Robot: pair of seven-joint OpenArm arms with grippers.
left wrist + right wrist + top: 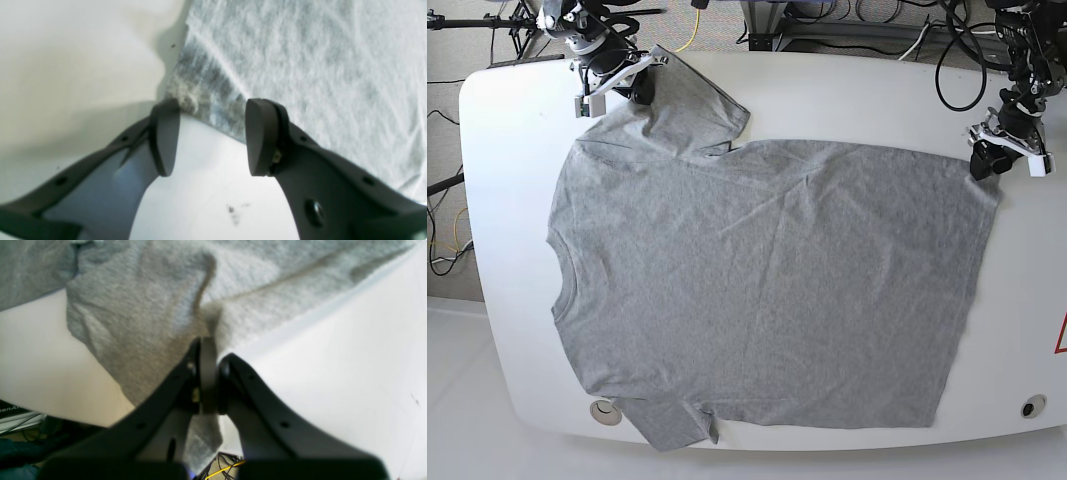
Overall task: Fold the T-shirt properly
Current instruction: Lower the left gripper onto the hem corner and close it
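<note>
Grey T-shirt (767, 270) spread across the frame's middle
Right gripper (642, 95), upper left, pinches fabric; left gripper (985, 172), upper right, gapes around its corner.

T-shirts: one (767, 270) is counted. Surfaces: one (502, 300) is recorded, in which two round fittings are seen, one near a corner (605, 412) and one near another (1033, 406). Robot arms: two are listed, one left (1024, 95) and one right (592, 35). Pincers: two are entered, the left pincer (212, 137) and the right pincer (217, 383), each fitted with two fingers. Red-outlined marks: one (1061, 335) is noted, partly cut off.
</note>
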